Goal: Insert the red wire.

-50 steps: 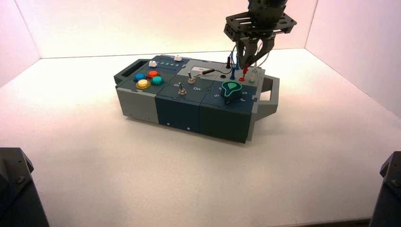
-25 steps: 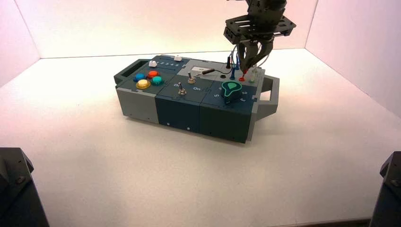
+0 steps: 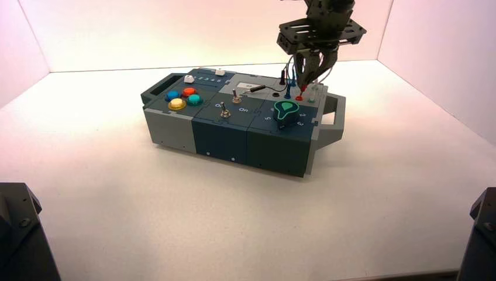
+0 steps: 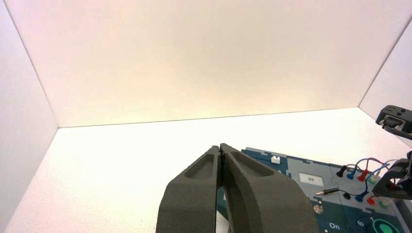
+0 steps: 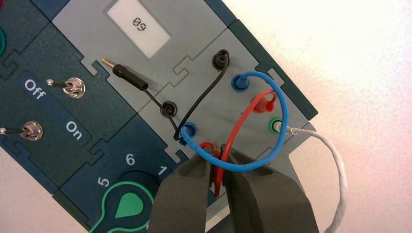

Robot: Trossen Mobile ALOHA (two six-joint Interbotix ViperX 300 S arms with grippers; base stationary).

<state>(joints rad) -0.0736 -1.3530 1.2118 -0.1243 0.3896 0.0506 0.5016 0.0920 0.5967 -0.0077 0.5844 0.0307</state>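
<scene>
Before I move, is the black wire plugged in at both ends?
No, one black plug lies loose on the box, its metal tip bare.

Closed in by a plain pale back wall (image 3: 164, 35) along the far edge of the white worktop (image 3: 175, 216), with a left wall (image 3: 20, 58) and a right wall (image 3: 444, 76) meeting it at corners, all brightly lit, and bordered near the right front corner by a dark strip (image 3: 433, 275), possibly floor.
</scene>
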